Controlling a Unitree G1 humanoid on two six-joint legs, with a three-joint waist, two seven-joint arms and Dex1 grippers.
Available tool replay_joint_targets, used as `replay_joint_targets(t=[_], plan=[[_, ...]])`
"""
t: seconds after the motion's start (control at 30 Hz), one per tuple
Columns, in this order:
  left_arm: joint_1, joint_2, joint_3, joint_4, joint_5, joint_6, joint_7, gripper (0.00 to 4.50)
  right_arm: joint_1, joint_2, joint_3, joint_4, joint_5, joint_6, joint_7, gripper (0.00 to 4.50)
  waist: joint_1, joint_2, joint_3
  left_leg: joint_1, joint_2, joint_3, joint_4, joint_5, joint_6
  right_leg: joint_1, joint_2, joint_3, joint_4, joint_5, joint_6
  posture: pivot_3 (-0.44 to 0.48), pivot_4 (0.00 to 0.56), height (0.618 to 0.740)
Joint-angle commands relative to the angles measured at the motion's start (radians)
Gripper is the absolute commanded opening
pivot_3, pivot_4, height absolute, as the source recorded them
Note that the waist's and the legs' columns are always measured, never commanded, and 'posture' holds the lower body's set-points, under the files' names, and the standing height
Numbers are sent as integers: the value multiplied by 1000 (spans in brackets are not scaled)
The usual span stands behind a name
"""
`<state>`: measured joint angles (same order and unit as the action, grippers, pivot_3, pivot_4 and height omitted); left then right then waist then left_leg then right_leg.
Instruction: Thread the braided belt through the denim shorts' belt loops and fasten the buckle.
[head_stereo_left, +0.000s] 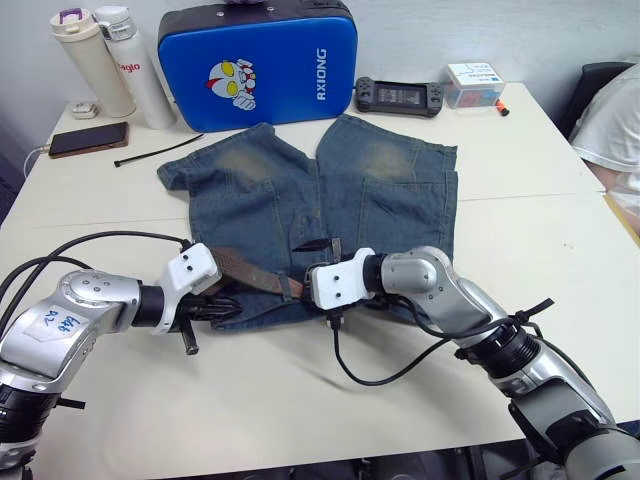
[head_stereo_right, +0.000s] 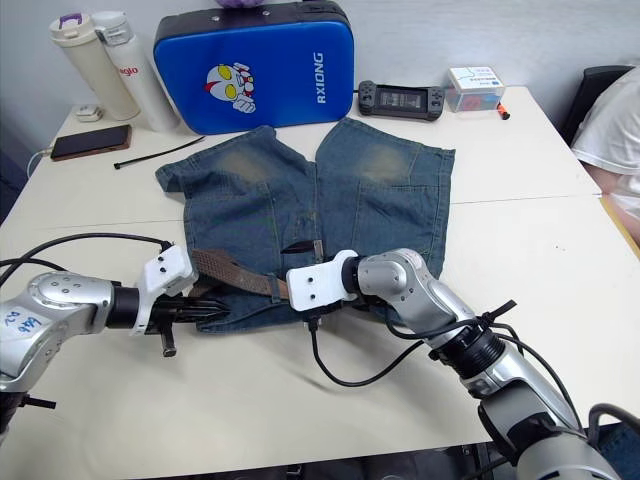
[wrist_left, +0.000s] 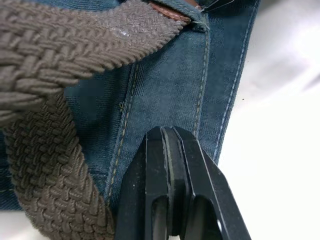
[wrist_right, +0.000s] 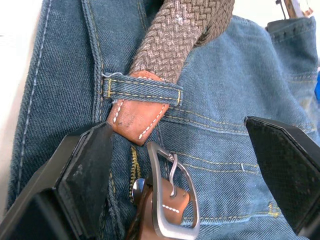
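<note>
The denim shorts lie flat on the white table, waistband toward me. The braided belt runs along the left part of the waistband. In the right wrist view its brown leather tip passes under a belt loop, and the silver buckle lies just past it on the denim. My right gripper is open, its two fingers standing wide on either side of the tip and buckle. My left gripper is shut with nothing between its fingers, hovering at the waistband edge beside the belt's braided strap.
A blue case stands behind the shorts. Two bottles, a phone and a thin black cable tie are at back left. A game controller and small box sit back right. A person is at the right edge.
</note>
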<state>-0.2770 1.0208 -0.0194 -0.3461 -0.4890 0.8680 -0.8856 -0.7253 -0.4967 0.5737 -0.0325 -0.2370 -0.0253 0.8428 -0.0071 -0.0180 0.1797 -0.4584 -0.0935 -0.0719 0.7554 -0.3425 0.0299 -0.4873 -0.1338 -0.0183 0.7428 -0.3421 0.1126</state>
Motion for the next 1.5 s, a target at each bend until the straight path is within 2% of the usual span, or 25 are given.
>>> replay_joint_targets(t=[0.03,0.33,0.53,0.7,0.87,0.97,1.03,1.07,1.13,1.5], plan=[[-10,0,5,-3,15,-18,-11,20,16,16,2,26,-40,-36,-5,4500,0,0,0,0,0,0,0,0,0,0,0,0,0,0,0,0,150,664],[-20,-10,-8,14,36,-33,-28,20,16,22,7,44,-56,-109,42,4500,-12,-1,-1,2,0,0,0,-1,-1,0,0,0,4,0,0,0,150,664],[-18,-17,-18,22,52,-48,-31,20,23,47,-15,49,-16,-72,87,4500,-20,-1,-1,1,0,-1,0,-1,-1,-1,0,0,5,0,0,0,150,664],[-6,-30,-16,11,57,-49,-24,20,31,69,-104,-33,169,264,212,4500,-18,-1,-1,1,0,-2,0,-1,-1,-1,0,0,6,0,0,0,150,664],[14,-36,-9,7,59,-55,-12,20,5,33,-179,-226,353,634,306,4500,-18,-1,-1,0,0,-3,1,-1,-1,-1,0,0,5,0,0,0,150,664],[22,-42,-8,1,59,-57,-5,0,-14,26,-174,-291,390,747,299,3666,-18,-1,-1,0,0,-4,1,-1,-1,-1,0,0,3,0,0,0,150,664],[25,-47,-8,-3,58,-56,-1,0,-27,32,-160,-302,389,776,276,2842,-17,-1,-1,0,0,-4,1,-1,-1,-1,0,0,2,0,0,0,150,664],[25,-49,-9,-4,59,-56,0,0,-34,37,-155,-300,387,787,261,2229,-16,-1,-1,0,0,-4,1,-1,-1,-1,-1,0,2,0,0,0,150,664],[25,-52,-8,-5,61,-56,3,0,-50,44,-136,-282,373,793,237,1356,-14,-1,-1,0,-1,-4,1,-1,-1,-1,-1,0,2,0,0,0,150,664],[43,-59,4,-18,69,-54,16,0,-116,104,-48,-116,299,764,155,1356,-14,-1,-1,1,-1,-4,1,-1,-1,-1,-1,0,3,0,0,0,150,664]])
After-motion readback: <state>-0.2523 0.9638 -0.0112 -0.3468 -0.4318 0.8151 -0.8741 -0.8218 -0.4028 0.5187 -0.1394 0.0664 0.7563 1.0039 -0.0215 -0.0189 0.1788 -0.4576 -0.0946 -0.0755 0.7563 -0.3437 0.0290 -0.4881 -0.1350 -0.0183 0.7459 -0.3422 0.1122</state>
